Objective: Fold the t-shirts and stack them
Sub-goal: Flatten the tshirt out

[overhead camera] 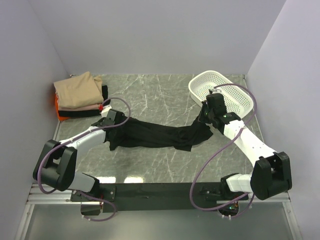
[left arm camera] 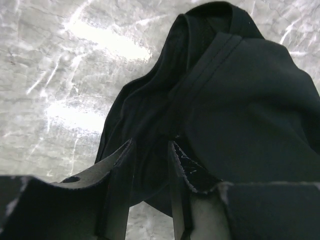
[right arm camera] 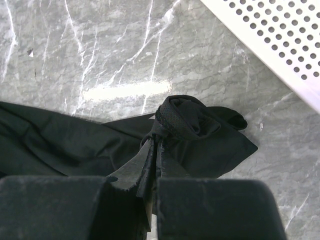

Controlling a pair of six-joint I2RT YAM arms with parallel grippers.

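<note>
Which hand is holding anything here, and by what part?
The right hand pinches a bunched edge of the black t-shirt. The left hand straddles its other end, fingers apart, not clamped.

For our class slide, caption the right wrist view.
Right gripper pinching a bunched edge of the black t-shirt beside the white basket.

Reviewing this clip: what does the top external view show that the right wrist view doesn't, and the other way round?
Only the top external view shows the folded stack at the far left, the left claw at the black t-shirt's other end, and the whole basket. Only the right wrist view gives a close look at the right claw pinched shut on a bunched fold of cloth. Both share the black shirt, the marble table and part of the basket.
</note>
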